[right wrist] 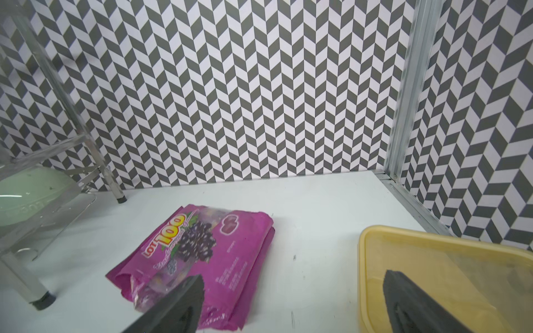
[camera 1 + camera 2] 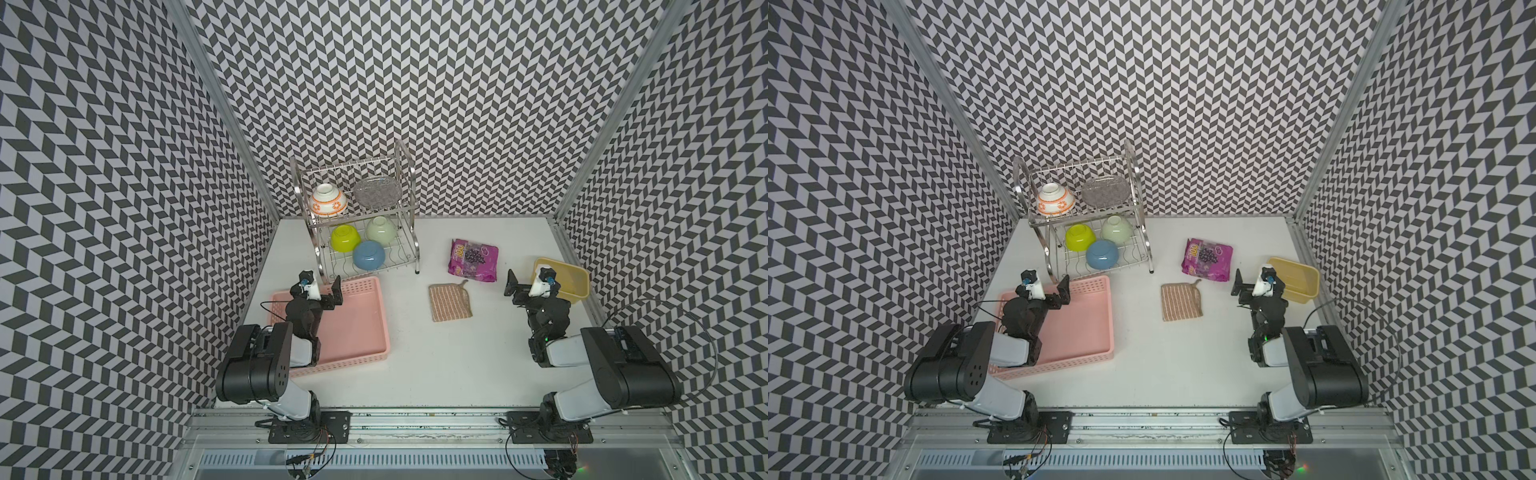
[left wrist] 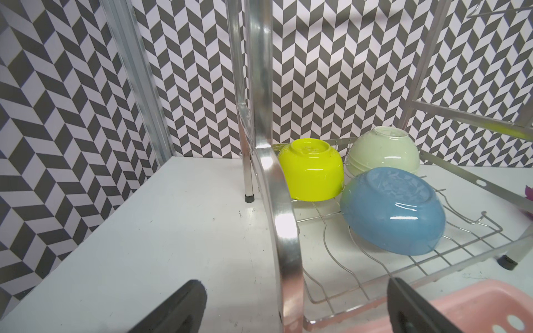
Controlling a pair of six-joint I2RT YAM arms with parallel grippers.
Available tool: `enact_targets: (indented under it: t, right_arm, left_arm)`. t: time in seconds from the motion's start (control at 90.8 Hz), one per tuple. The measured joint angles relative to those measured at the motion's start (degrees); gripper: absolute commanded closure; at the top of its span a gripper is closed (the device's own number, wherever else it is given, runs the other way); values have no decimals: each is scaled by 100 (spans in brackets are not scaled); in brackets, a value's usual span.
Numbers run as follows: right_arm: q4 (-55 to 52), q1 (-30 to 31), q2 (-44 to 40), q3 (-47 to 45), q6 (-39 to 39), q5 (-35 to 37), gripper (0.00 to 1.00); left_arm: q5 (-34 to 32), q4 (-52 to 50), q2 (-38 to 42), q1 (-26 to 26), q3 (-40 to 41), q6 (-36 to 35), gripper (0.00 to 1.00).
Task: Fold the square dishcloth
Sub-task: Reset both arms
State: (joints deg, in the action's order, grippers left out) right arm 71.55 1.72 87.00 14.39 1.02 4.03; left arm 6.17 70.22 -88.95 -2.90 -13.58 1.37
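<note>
Flanking the square dishcloth (image 2: 451,302), left gripper (image 2: 322,289) and right gripper (image 2: 528,286) hover — agape.

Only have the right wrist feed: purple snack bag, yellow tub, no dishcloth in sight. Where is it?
Observer: The square dishcloth lies flat on the table, just nearer the arm bases than the purple bag; both top views show it.
Operator: Anything touching it?
Observer: No. The right gripper is apart from it, toward the yellow tub.
Operator: Left arm?
Observer: The left gripper is open at the pink basket's far edge, facing the dish rack.
</note>
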Motion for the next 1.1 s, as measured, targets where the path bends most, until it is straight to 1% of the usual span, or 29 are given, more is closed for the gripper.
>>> enact_targets:
  t: [0.353, 1.102]
  right_arm:
    - [-356, 0, 2, 74, -20, 0, 0]
    - [-385, 0, 4, 74, -57, 0, 0]
  left_arm:
    - [-142, -4, 0, 101, -66, -48, 0]
    - [-199, -4, 0, 101, -66, -48, 0]
